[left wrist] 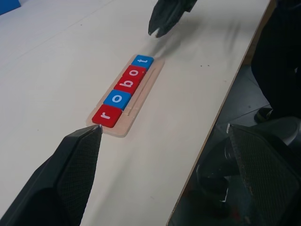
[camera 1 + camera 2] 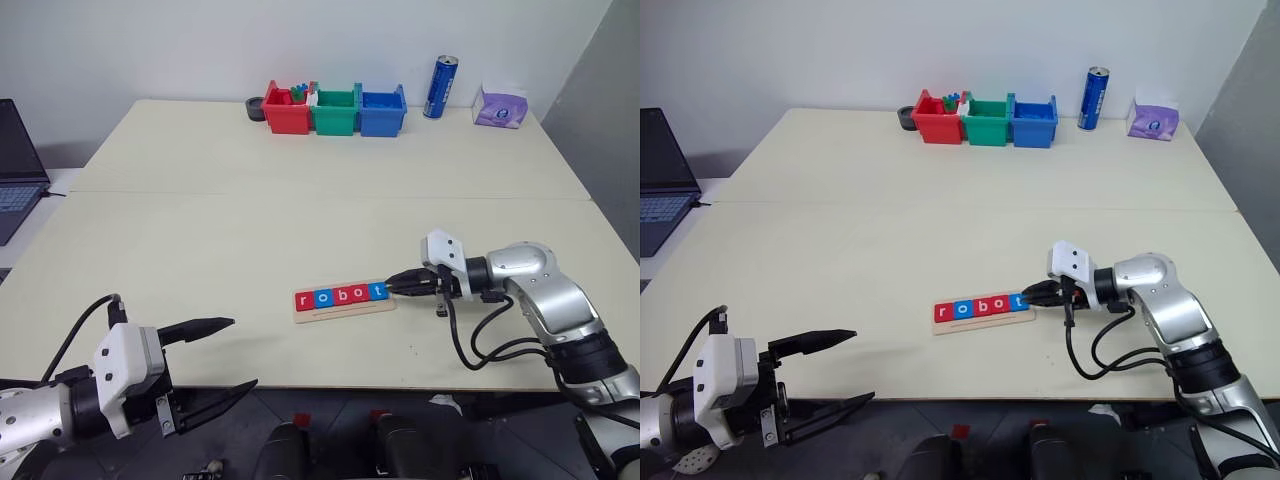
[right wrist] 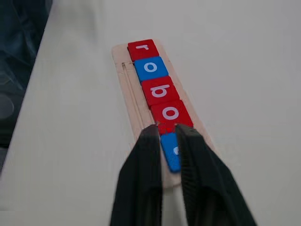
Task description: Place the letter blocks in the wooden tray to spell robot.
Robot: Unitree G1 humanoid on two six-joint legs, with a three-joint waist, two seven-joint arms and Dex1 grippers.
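From the head cameras, the wooden tray (image 2: 343,301) lies near the front edge of the pale table (image 2: 300,210), at about 6 o'clock of the tabletop. The five letter blocks (image 2: 341,296) sit on it in a touching row that reads r, o, b, o, t: red, blue, red, red, blue. The right gripper (image 2: 396,283) points in from 3 o'clock, its tips just beside the tray's t end; whether they touch the last block cannot be told here. The left gripper (image 2: 230,355) hangs at about 8 o'clock of the tray, well apart from it, over the table's front edge, its two black fingers spread wide with nothing between them. At the far edge, around 12 o'clock, stand a red bin (image 2: 287,109), a green bin (image 2: 335,112) and a blue bin (image 2: 382,111), with a blue can (image 2: 441,88) and a purple tissue pack (image 2: 501,106) to their right. A laptop (image 2: 18,165) lies at 9 o'clock.

In the left wrist view, the tray (image 1: 127,99) runs away between the wide-spread left fingers (image 1: 70,179), the red r block (image 1: 107,116) nearest; the right gripper (image 1: 157,29) hovers just past the blue t block (image 1: 142,61).

In the right wrist view, the right fingers (image 3: 143,179) stand a narrow gap apart, partly hiding the blue t block (image 3: 170,149) at the tray's (image 3: 123,94) near end; the gap is much narrower than the block, so the block is not between them.
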